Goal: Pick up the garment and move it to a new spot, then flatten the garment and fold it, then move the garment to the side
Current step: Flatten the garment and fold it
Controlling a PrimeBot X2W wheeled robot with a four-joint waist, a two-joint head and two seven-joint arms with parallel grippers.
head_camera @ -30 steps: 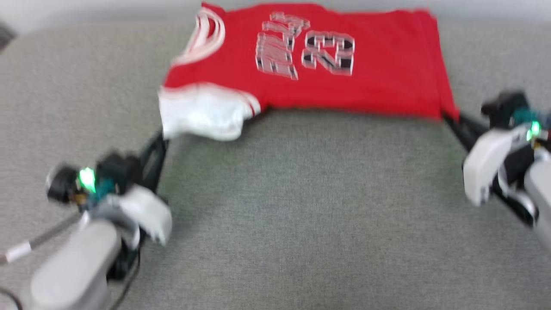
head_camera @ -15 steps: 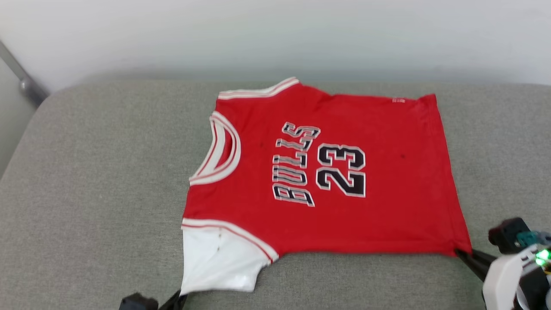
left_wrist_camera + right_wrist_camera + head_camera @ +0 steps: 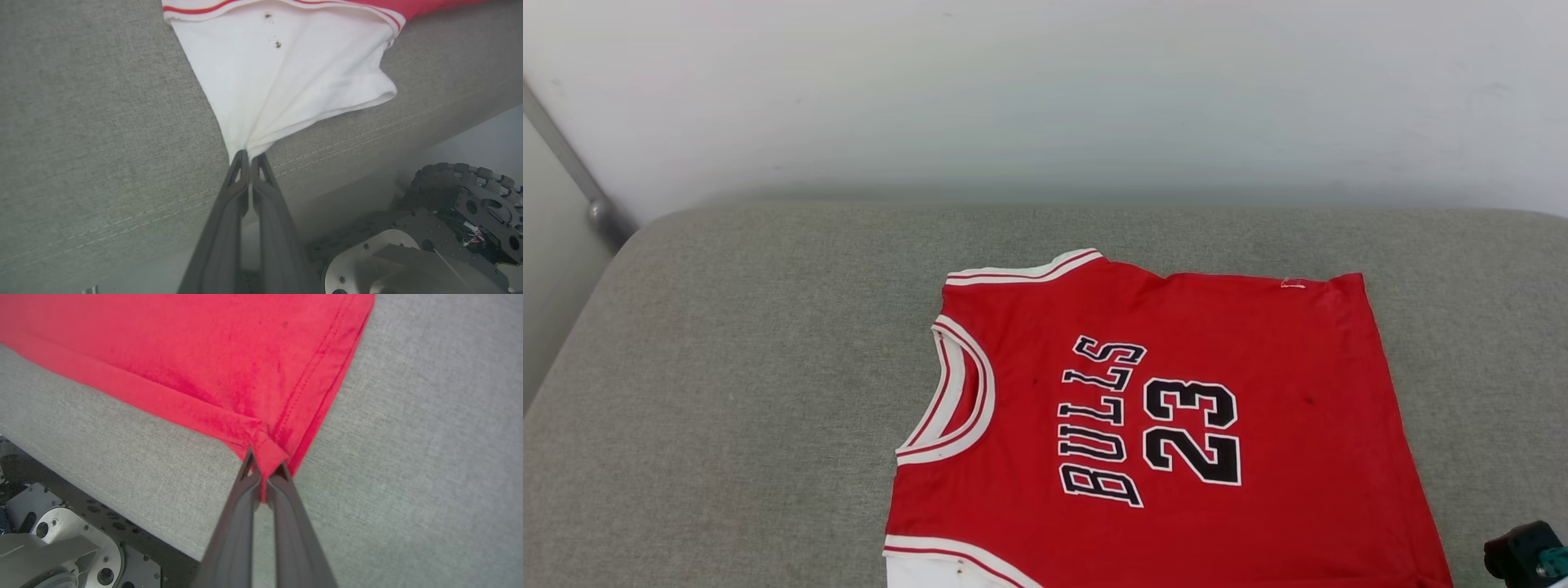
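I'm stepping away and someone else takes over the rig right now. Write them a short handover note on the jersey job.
Grips: the left gripper is shut on the edge of the white sleeve; the right gripper is shut on the red hem corner.
Place: the garment lies spread out, print up, on the grey cushion, near its front edge.
Done: flattening looks about finished; creases fan out from the sleeve grip.
Left: fold it, then move it to the side.

**Dark fingers, pale metal base**

The left gripper (image 3: 249,157) and right gripper (image 3: 265,469) have long dark-grey fingers with triangular cut-outs near the tips. The base has a pale metal plate (image 3: 359,265) with dark screws and a black wheel (image 3: 466,196) ringed with rollers.
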